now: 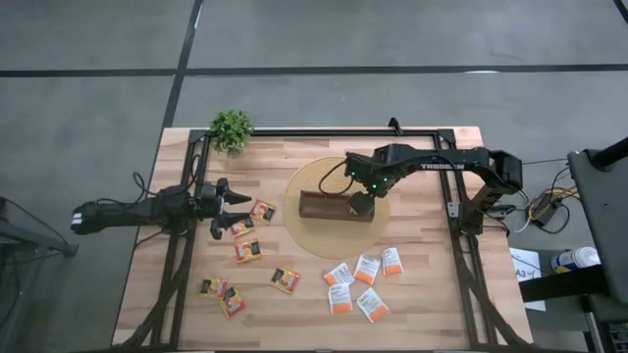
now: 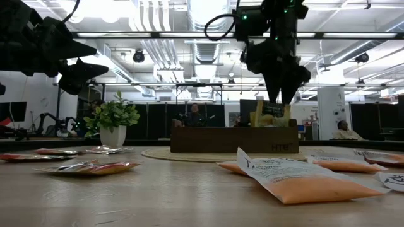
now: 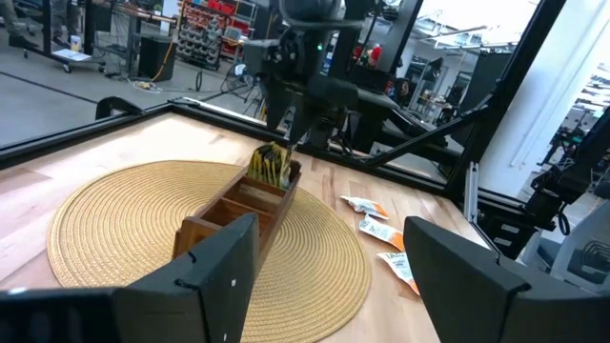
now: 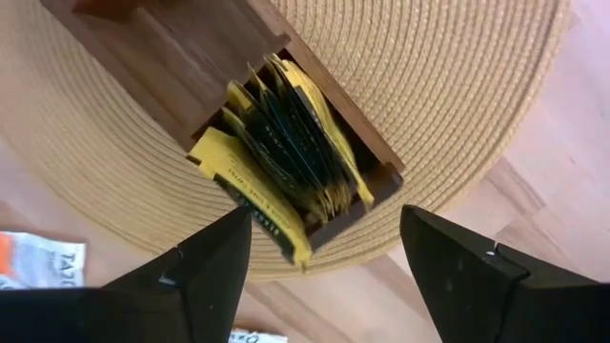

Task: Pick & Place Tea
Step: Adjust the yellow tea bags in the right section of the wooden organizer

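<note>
Above the box [image 1: 336,206], right end effector [image 4: 324,257] gapes empty.

Dark green-yellow tea sachets [image 4: 286,157] packed upright and fanned in the end compartment of the wooden box [image 4: 181,71], white-orange sachets [image 1: 363,279] lying flat and scattered on the worktop [image 1: 432,294], yellow-red-black sachets [image 1: 245,250] scattered flat farther left

Dark green-yellow sachets [image 4: 286,171] fill the end compartment of a brown box [image 1: 336,205] on a tan woven mat [image 1: 294,230].
</note>
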